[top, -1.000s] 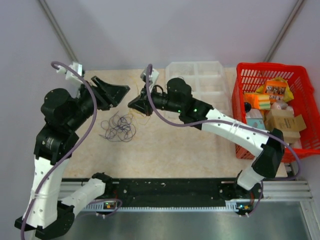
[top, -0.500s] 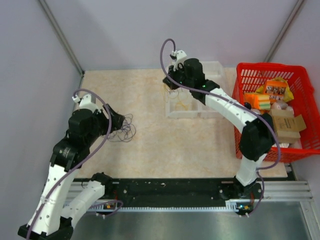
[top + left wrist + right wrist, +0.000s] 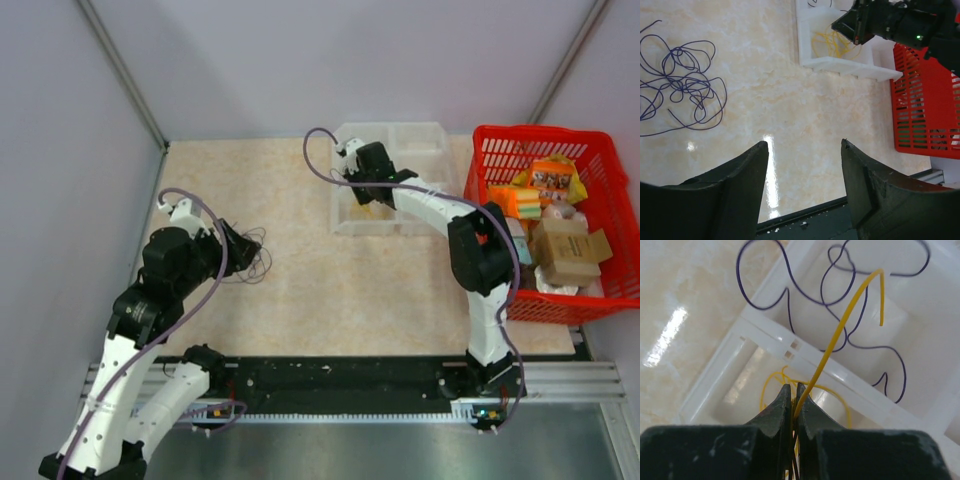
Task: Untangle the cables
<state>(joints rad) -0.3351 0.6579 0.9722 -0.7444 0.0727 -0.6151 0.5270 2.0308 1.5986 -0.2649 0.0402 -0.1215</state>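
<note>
Cables lie as a dark purple tangle on the left of the table. The left pincer sits at the tangle's left edge, and from above I cannot tell whether they touch. The right pincer dips into the near-left compartment of a white tray at the far side, with a red basket to its right. The step in hand looks like sorting: one strand goes to the tray while the other arm lines up on the heap.

From the left wrist, the left pincer stands wide with nothing between its jaws. The tangle lies apart from it on bare table.

From the right wrist, the right pincer is pinched tight on a yellow cable, which arcs up from the tips across the tray divider. A purple cable loops in the next compartment. Next, I judge, the right pincer needs to open and drop its strand. The left one must come down on a single outer loop and close on that alone.
</note>
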